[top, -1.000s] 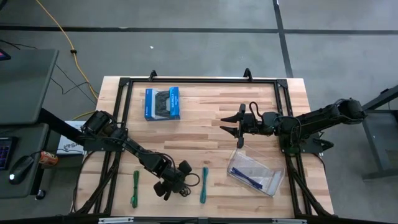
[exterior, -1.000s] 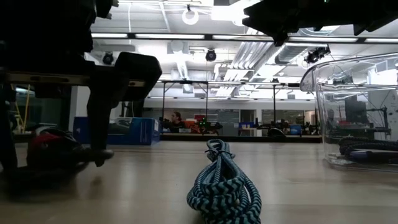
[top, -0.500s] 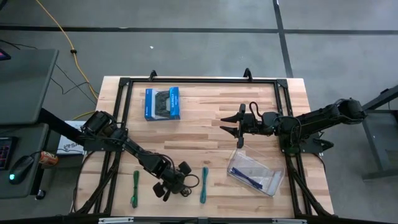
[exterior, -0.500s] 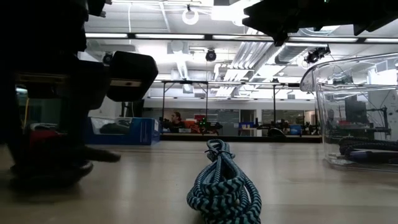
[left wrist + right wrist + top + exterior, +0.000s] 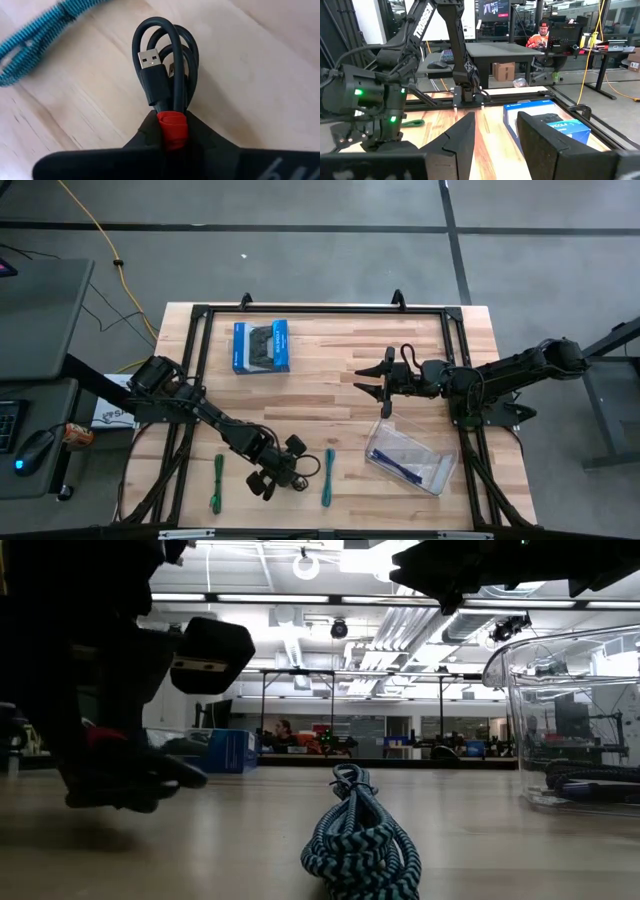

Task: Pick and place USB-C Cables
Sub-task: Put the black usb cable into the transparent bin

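Note:
My left gripper (image 5: pixel 280 478) stands near the table's front edge, shut on a black USB cable (image 5: pixel 167 75) bundled by a red band. A teal cable (image 5: pixel 328 477) lies just to its right on the wood, large in the low view (image 5: pixel 360 840). A green cable (image 5: pixel 217 482) lies to its left. A blue cable (image 5: pixel 405 470) rests inside the clear container (image 5: pixel 440 460). My right gripper (image 5: pixel 370 385) hovers open over the table's middle, nothing between its fingers (image 5: pixel 465 135). My left gripper pinches the black cable at its red band (image 5: pixel 172 127) between the two fingers, coming steeply from above. The looped end (image 5: pixel 165 35) and the plug (image 5: pixel 150 62) stick out beyond the fingertips, close over the wood. Whether the bundle is clear of the table cannot be told.
A blue box picturing a gamepad (image 5: pixel 261 346) lies at the far left of the table. A black frame (image 5: pixel 320 310) runs around the tabletop. Bare wood lies between the box and the cables.
My left gripper has shut on the black cable's red band without moving from its place. The right arm has kept still.

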Robot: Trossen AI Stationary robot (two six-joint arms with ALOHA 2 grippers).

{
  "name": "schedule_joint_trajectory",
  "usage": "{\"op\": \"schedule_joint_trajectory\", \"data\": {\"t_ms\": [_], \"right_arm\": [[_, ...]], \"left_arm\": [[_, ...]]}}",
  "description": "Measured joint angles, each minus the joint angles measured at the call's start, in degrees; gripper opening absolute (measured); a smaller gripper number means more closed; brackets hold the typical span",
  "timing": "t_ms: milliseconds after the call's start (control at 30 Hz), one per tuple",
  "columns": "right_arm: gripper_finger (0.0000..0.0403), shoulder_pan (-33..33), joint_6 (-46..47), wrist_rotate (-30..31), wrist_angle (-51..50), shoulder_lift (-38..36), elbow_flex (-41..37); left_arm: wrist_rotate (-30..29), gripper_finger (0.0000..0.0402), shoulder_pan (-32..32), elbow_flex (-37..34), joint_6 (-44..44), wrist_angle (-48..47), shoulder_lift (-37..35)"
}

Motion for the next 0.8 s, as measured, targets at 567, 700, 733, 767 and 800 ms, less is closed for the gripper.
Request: {"op": "schedule_joint_trajectory", "data": {"t_ms": [567,700,733,767,800], "right_arm": [[0.0137,0.0,0.0,0.0,-0.5,0.0,0.0],[0.0137,0.0,0.0,0.0,-0.8,0.0,0.0],[0.0137,0.0,0.0,0.0,-0.7,0.0,0.0],[0.0137,0.0,0.0,0.0,-0.8,0.0,0.0],[0.0137,0.0,0.0,0.0,-0.9,0.0,0.0]], "left_arm": [[-0.4,0.0008,0.8,7.0,-2.4,-7.8,-14.3],[-1.7,0.0008,1.6,5.0,-0.9,-3.6,-22.9],[-1.8,0.0008,1.6,4.0,-0.3,-1.7,-25.1],[-1.7,0.0008,1.6,3.1,0.3,0.6,-26.9],[-1.1,0.0008,1.5,2.0,0.5,3.7,-28.5]]}}
